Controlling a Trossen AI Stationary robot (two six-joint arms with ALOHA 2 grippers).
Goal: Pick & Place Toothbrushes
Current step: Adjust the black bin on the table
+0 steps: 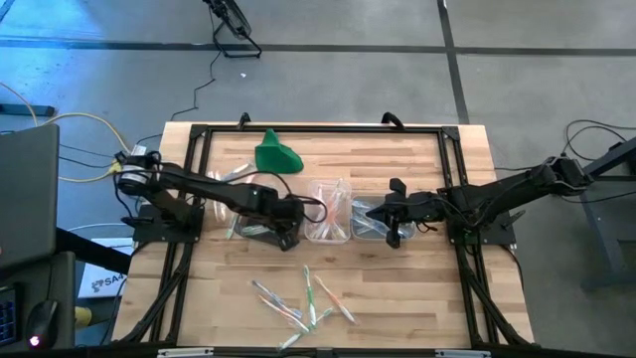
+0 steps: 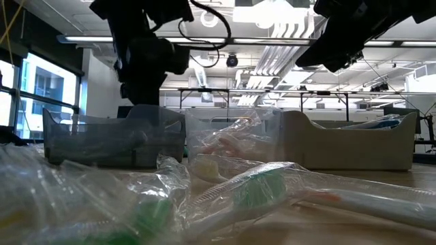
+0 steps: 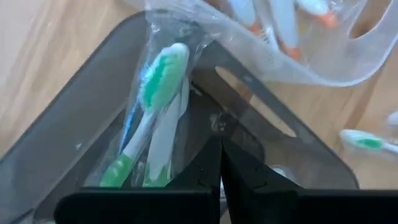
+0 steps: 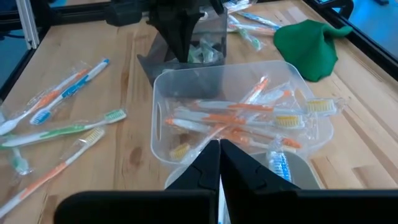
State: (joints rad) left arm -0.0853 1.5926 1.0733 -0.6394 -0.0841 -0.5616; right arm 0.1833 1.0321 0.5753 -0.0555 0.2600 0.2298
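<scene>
Hovering over the left tub (image 1: 253, 221), the left gripper (image 1: 289, 237) has its jaws clenched on nothing, green toothbrushes (image 3: 155, 112) lying wrapped inside. The middle tub (image 4: 236, 118) holds orange ones (all bagged). The right gripper (image 1: 394, 237), also clenched empty, sits at the right tub (image 1: 373, 221). Loose toothbrushes (image 1: 303, 298) lie scattered near the table's (image 1: 417, 288) front edge.

Green cloth lump (image 1: 277, 154) near desk (image 1: 417, 298) far edge; three tubs (image 1: 329, 212) in a row mid-desk.
</scene>
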